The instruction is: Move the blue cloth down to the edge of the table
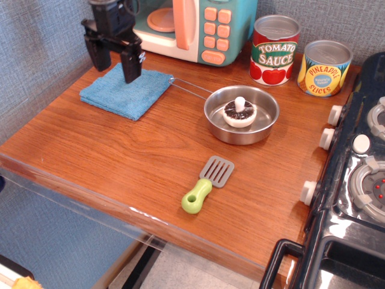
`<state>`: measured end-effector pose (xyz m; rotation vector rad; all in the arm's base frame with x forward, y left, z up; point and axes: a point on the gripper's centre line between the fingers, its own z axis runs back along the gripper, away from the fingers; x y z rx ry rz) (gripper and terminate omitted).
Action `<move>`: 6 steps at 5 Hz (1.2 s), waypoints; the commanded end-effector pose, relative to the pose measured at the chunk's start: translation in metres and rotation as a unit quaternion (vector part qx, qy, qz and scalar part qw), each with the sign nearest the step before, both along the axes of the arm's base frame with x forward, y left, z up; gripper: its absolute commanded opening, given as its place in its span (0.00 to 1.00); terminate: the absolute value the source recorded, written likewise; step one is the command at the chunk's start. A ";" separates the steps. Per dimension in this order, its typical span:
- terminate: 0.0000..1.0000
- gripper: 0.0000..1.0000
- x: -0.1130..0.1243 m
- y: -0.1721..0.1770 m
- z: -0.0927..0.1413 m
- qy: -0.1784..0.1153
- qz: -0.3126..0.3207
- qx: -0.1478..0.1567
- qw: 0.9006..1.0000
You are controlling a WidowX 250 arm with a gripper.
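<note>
The blue cloth [129, 93], a folded light-blue terry square, lies flat at the back left of the reddish-brown wood table [120, 162]. My black gripper [116, 67] hangs open just above the cloth's back left part, its two fingers [132, 67] pointing down and apart, holding nothing. The table's front edge with its clear plastic strip [90, 201] is well in front of the cloth.
A steel pan [242, 114] with a toy mushroom and a thin wire handle sits right of the cloth. A green-handled spatula [206, 184] lies in front. A toy microwave [192, 27], two cans [275, 49] and a black toy stove [355, 180] stand behind and right.
</note>
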<state>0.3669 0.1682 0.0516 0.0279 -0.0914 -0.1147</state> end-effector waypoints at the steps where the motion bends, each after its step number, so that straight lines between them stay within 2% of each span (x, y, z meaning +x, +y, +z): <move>1: 0.00 1.00 0.015 -0.002 0.002 -0.016 -0.002 0.002 1.000; 2: 0.00 1.00 0.022 -0.010 -0.010 -0.005 -0.008 -0.003 1.000; 4: 0.00 1.00 0.012 -0.015 -0.039 0.039 -0.009 0.014 0.999; 5: 0.00 1.00 0.004 -0.017 -0.044 0.056 -0.004 0.011 0.998; 6: 0.00 1.00 -0.013 -0.024 -0.036 0.051 0.003 -0.004 0.999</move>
